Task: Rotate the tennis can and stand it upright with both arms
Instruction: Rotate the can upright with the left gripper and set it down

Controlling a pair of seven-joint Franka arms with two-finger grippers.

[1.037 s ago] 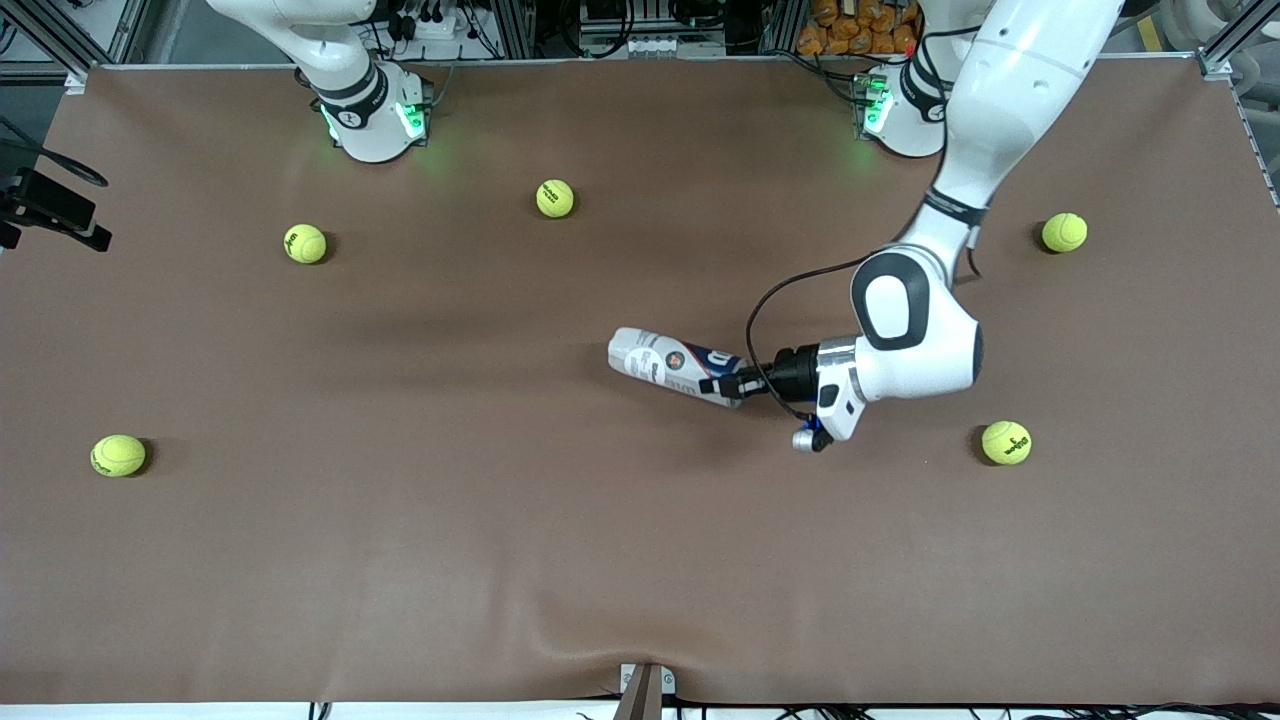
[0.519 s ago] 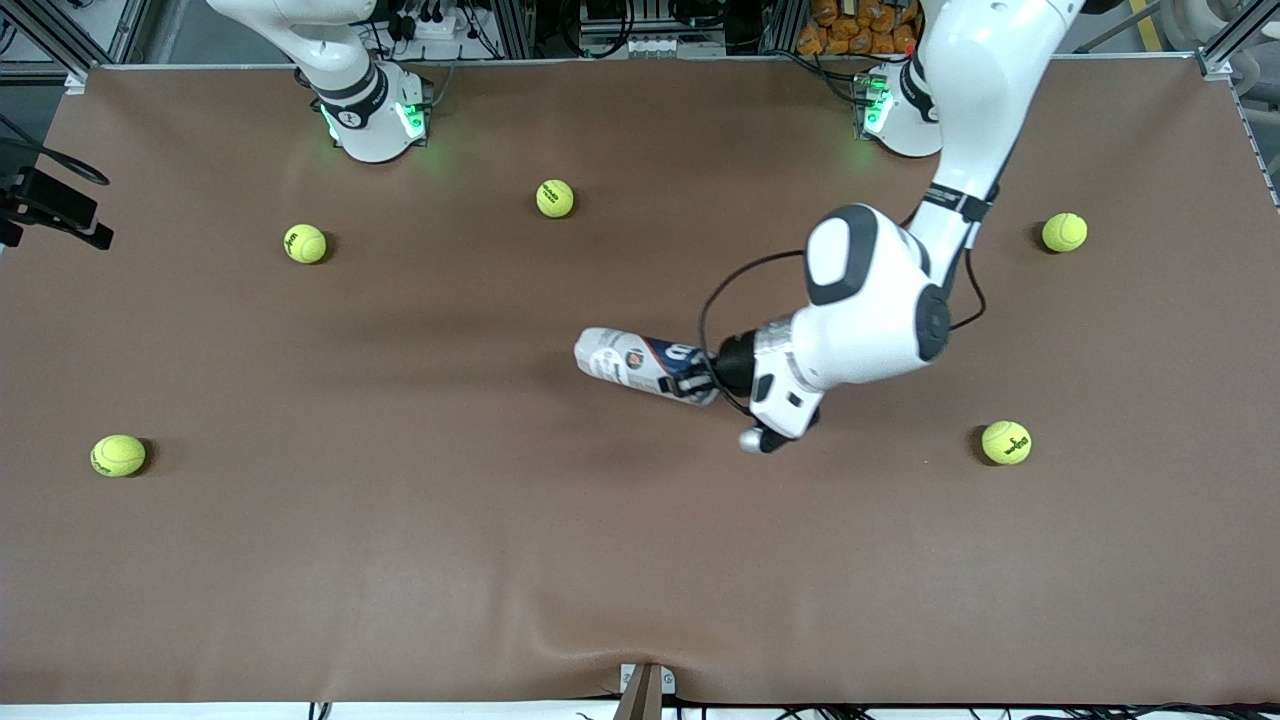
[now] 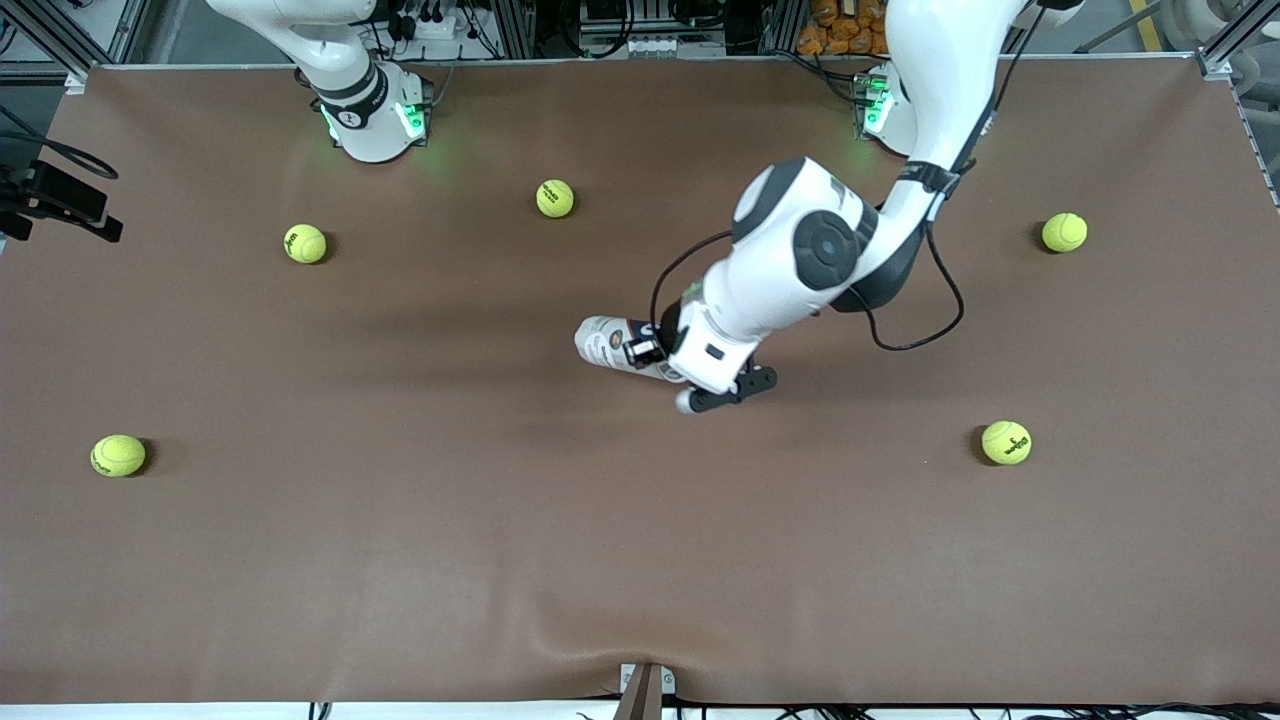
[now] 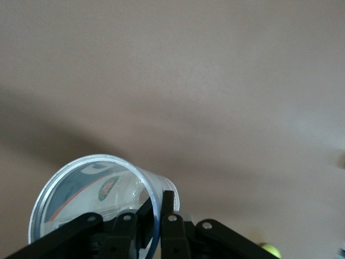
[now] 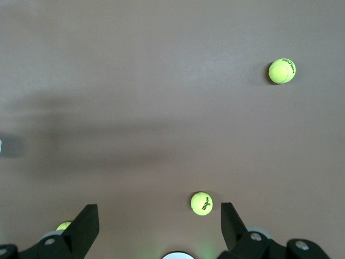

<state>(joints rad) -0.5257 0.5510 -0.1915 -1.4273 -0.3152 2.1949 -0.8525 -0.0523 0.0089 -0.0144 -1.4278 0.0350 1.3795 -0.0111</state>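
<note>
The tennis can (image 3: pixel 606 343), a clear tube with a white, navy and red label, is tilted over the middle of the table. Its closed end points toward the right arm's end. My left gripper (image 3: pixel 647 353) is shut on the can's open rim. In the left wrist view the gripper (image 4: pixel 159 198) pinches the rim wall of the can (image 4: pixel 81 197), with one finger inside and one outside. My right gripper (image 5: pixel 159 211) is open and empty, held high over the table. It is at the left edge of the front view and waits.
Several yellow-green tennis balls lie scattered on the brown table (image 3: pixel 400 560): one (image 3: pixel 555 198) near the bases, one (image 3: pixel 305 243), one (image 3: pixel 118 455), one (image 3: pixel 1064 232) and one (image 3: pixel 1006 442). The right wrist view shows three of them, one (image 5: pixel 201 203) partly hidden behind a finger.
My left arm has swung toward the table's middle and turned its wrist upward. The gripped end of the can has risen, so the can stands steeper and has shifted toward the right arm's end.
</note>
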